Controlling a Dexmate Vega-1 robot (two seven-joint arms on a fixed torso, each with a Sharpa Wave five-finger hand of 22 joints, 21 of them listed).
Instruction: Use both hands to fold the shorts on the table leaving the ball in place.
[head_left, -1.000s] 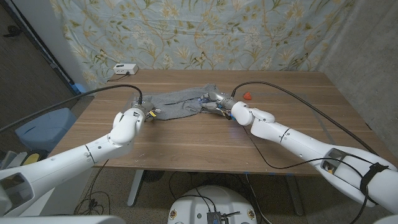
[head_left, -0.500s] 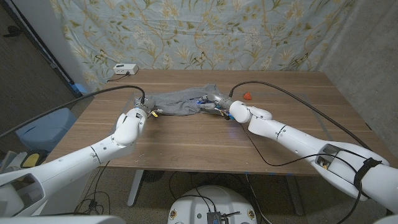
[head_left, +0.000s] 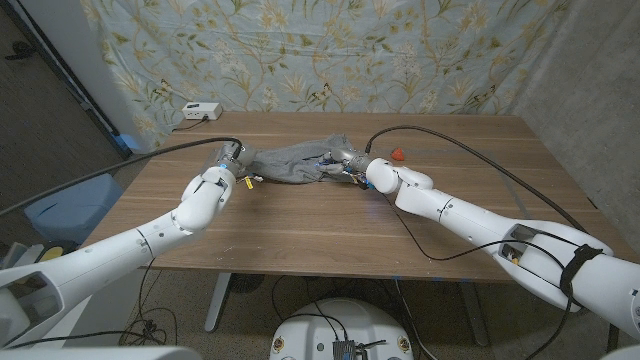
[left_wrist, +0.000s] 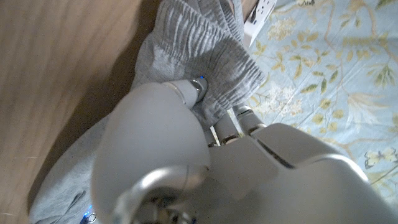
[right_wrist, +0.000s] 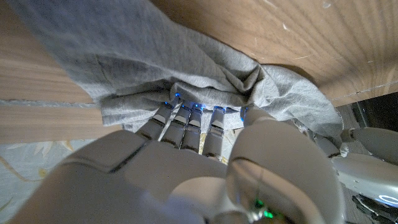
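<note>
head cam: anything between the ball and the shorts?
Bare tabletop beyond the right robot hand, which grips the shorts on their ball side, in the head view.

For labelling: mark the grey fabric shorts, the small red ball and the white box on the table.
grey fabric shorts (head_left: 290, 163), head view, middle of the cloth.
small red ball (head_left: 398, 154), head view, its centre.
white box (head_left: 196, 112), head view, its top face.

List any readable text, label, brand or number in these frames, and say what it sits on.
None can be read.
The shorts are plain gray with no print showing in the head or wrist views.
The white box at the table's far left edge shows no legible marking.
The yellow tag by the left hand is too small to read.
</note>
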